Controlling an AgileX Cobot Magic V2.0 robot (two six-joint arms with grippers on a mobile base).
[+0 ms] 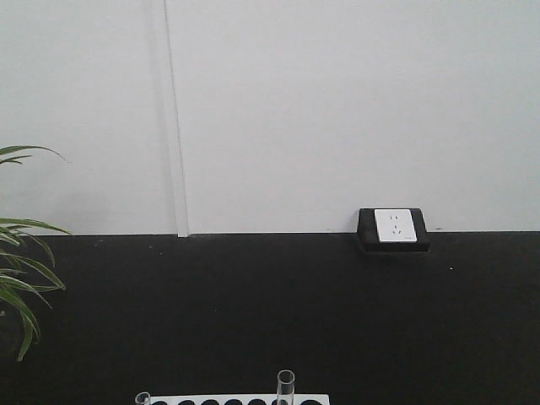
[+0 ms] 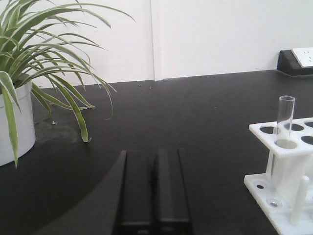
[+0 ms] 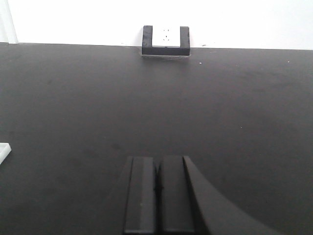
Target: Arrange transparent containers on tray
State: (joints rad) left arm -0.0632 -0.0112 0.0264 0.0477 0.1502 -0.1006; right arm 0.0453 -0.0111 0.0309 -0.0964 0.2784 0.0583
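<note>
A clear glass test tube stands upright in the near corner hole of the white holed rack, at the right of the left wrist view. In the front view a test tube rises from that rack at the bottom edge, and the rim of a second tube shows at the rack's left end. My left gripper is shut and empty, low over the black table, left of the rack. My right gripper is shut and empty over bare table. The yellow tray is out of view.
A potted spider plant in a white pot stands at the far left; its leaves reach into the front view. A black socket box sits at the table's back edge against the white wall. A white rack corner shows left.
</note>
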